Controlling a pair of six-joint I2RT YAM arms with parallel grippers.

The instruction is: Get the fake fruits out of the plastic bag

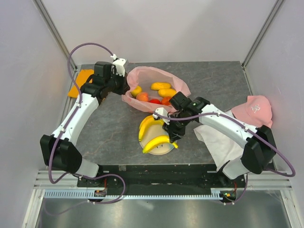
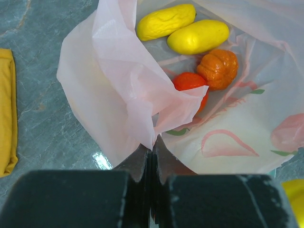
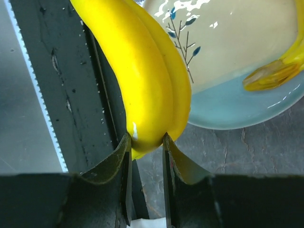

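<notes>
Left wrist, crumpled translucent pink bag, right wrist, glossy yellow bananas

The thin translucent pink plastic bag lies at the back middle of the grey stone-look table, with glossy yellow, orange and red plastic fruits inside it and the left gripper clamped on its left rim. In front of it sits a round pale ceramic plate; the yellow plastic banana bunch hangs above its near edge with one end in the right gripper, and a second yellow banana piece lies just behind. A folded orange cloth lies back left; a pink fabric cap and white cloth lie right.
</notes>
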